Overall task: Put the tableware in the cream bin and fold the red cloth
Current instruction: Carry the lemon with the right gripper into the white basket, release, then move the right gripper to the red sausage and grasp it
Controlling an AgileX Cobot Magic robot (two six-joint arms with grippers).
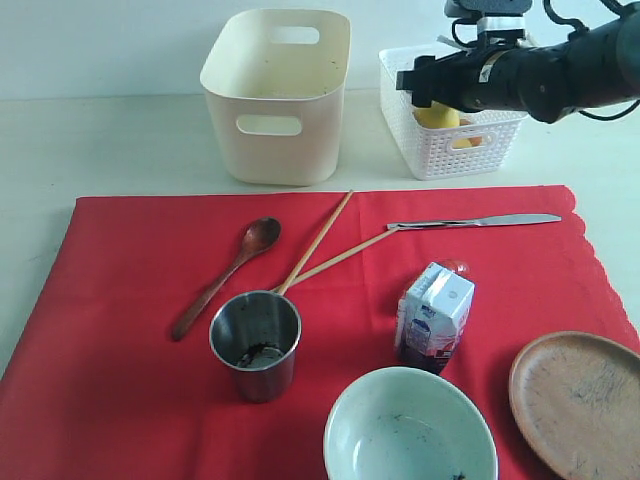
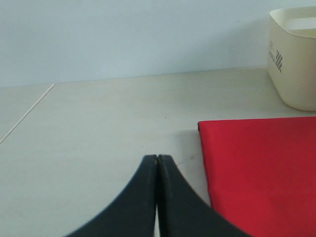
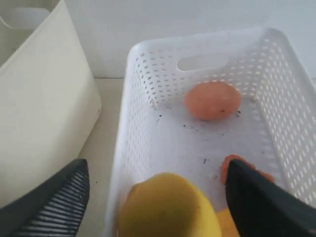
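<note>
Tableware is lying spread over the red cloth (image 1: 130, 330), in front of the cream bin (image 1: 320, 150): a dark wooden spoon (image 1: 225, 275), splayed chopsticks (image 1: 318, 243), a silver knife (image 1: 475, 221), an upright steel cup (image 1: 256, 343) with dark residue inside, a pale green-white bowl (image 1: 410, 430) and a round brown plate (image 1: 580, 400) at the near edge. The right gripper (image 3: 157, 173) is hanging over the white basket (image 1: 440, 150), its claw released wide either side of a lemon (image 3: 168, 207). The left gripper (image 2: 158, 160) is sitting clenched beside the cloth's corner.

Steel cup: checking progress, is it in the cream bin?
No, the steel cup stands on the red cloth, outside the cream bin.
</note>
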